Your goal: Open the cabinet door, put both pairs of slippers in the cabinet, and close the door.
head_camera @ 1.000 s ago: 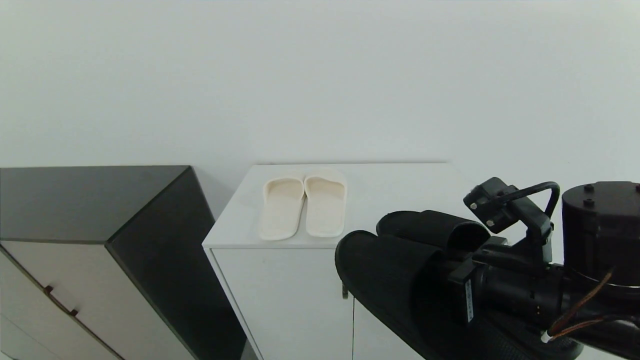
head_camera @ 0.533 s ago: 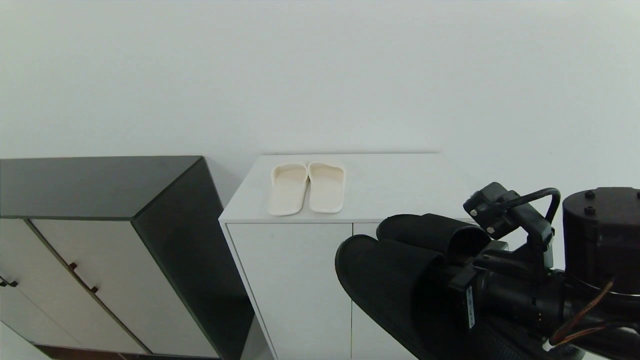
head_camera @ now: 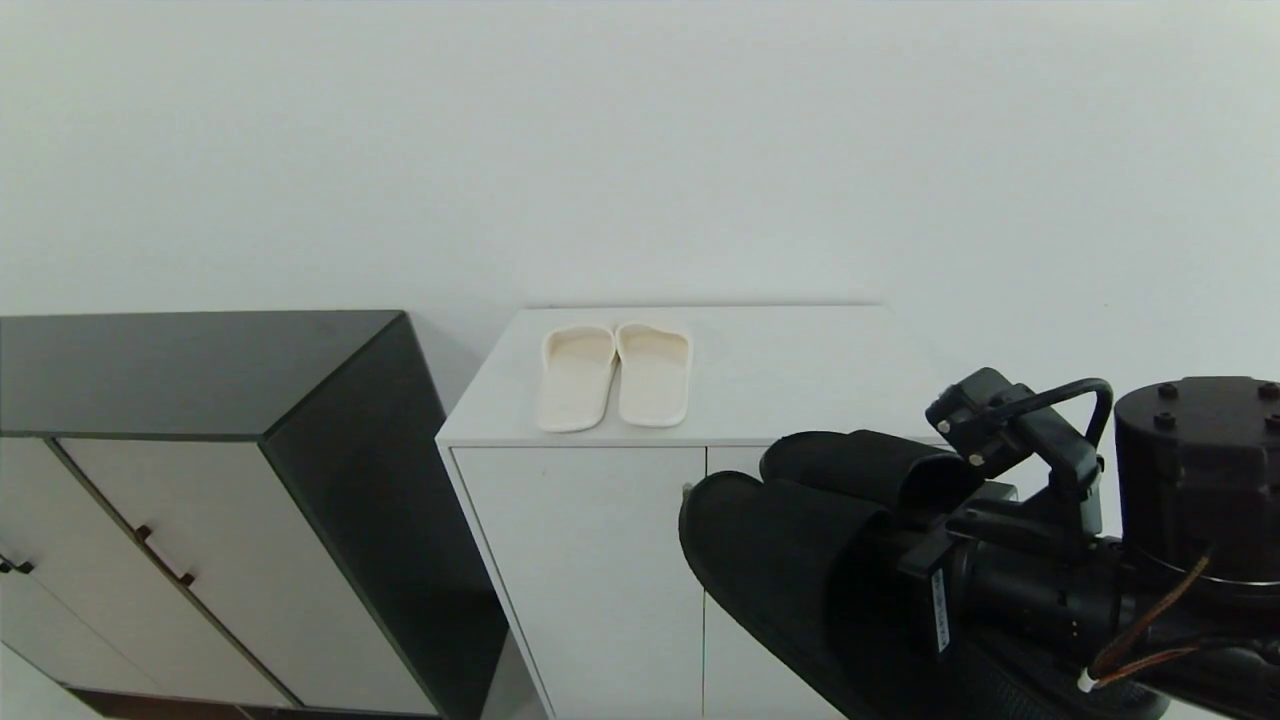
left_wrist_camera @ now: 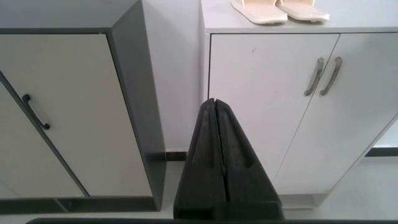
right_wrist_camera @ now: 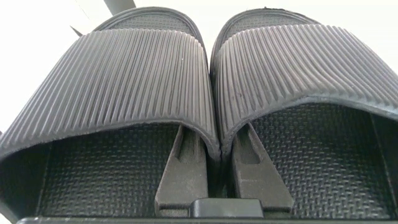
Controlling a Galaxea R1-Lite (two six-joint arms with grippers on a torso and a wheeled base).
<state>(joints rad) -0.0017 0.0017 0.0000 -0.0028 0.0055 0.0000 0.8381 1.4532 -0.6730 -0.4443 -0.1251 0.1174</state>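
Slippers in two pairs show in the head view: the cream slippers [head_camera: 615, 375] lie side by side, touching, on top of the white cabinet [head_camera: 780, 370], near its front edge and toward its left end. The black slippers [head_camera: 800, 550] hang in the air at the end of the right arm [head_camera: 1040, 600], low and in front of the cabinet's right half, toes pointing away from the arm. The cabinet doors [head_camera: 590, 580] are shut. A dark cabinet [head_camera: 200, 370] with pale door fronts stands just to the left, and a plain wall [head_camera: 640, 150] lies behind both. In the left wrist view, the left gripper [left_wrist_camera: 221, 155] has its two fingers pressed flat together with nothing between them, in the air in front of the gap between the two cabinets. The paired handles [left_wrist_camera: 323, 76] sit where the two closed doors meet. In the right wrist view, the right gripper [right_wrist_camera: 219, 168] has one finger tucked inside each black slipper, under the ribbed straps. It is clenched on the two inner side walls, which are squeezed between the fingers [right_wrist_camera: 183, 171].
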